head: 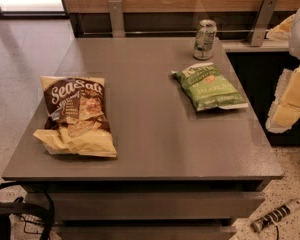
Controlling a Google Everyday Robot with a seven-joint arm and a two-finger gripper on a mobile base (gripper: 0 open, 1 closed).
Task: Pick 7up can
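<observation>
**Gripper [287, 104] off the table at the right; 7up can [205, 39] not yet grasped**

1. Gripper position. The gripper hangs at the right edge of the scene, beyond the right side of the table [150, 139] and over the dark gap beside it. It shows as a pale yellow and white shape, partly cut off by the frame. It is fully open. It holds nothing that can be seen, and it touches no object on the table.

2. Nearest object. The green jalapeno chip bag [210, 86] lies flat on the right half of the table, between the gripper and the table centre. It is not the target.

3. Target. The 7up can stands upright at the far right of the table top, close to the far edge and just beyond the far end of the green bag, apart from it. It is well apart from the gripper.

4. Other items. A brown and yellow sea salt chip bag [75, 116] lies flat on the near left of the table, well apart from the can.

5. Task status, as judged from this layout:
   - Done: nothing of the pick itself. The can rests on the table, untouched.
   - Left: bring the gripper over the table to the far right, past the green bag; align on the can; close on its body; lift.
</observation>
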